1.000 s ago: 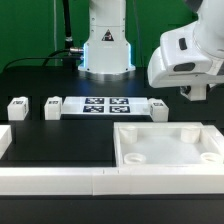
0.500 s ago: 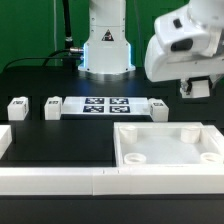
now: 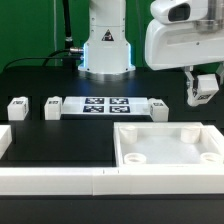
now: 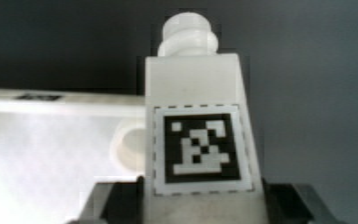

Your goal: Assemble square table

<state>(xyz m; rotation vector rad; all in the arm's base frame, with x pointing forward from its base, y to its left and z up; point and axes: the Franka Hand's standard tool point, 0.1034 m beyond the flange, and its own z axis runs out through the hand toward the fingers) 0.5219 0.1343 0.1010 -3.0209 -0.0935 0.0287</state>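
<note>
Since the arm had risen and swung round over the last second, the small white plastic block leg (image 3: pixel 205 88) now hung in the air, clear of the black table (image 3: pixel 60 140) and clamped in the dark two-finger gripper (image 3: pixel 204 92). The wrist view agreed: the gripper (image 4: pixel 201 198) was closed on the leg (image 4: pixel 199 105), with its tag facing the camera and its rounded peg end pointing away from the fingers. Likely meaning: the pick was done and the carry to a socket came next.

The large white square plastic slab (image 3: pixel 168 132) lay recess-up below the leg, at the exterior view's near right, with four round corner sockets (image 3: pixel 135 157) showing. It sat just behind the long white border rail (image 3: pixel 60 180). Three more loose white tagged legs (image 3: pixel 17 108) (image 3: pixel 52 107) (image 3: pixel 160 108) stood in a row either side of the marker board (image 3: pixel 105 106), unmoved.

Hidden or unclear:
- The slab's right edge was cut off by the frame.
- The wrist view was blurred and the fingers were mostly cropped.
- The peg's detail could not be made out.
</note>
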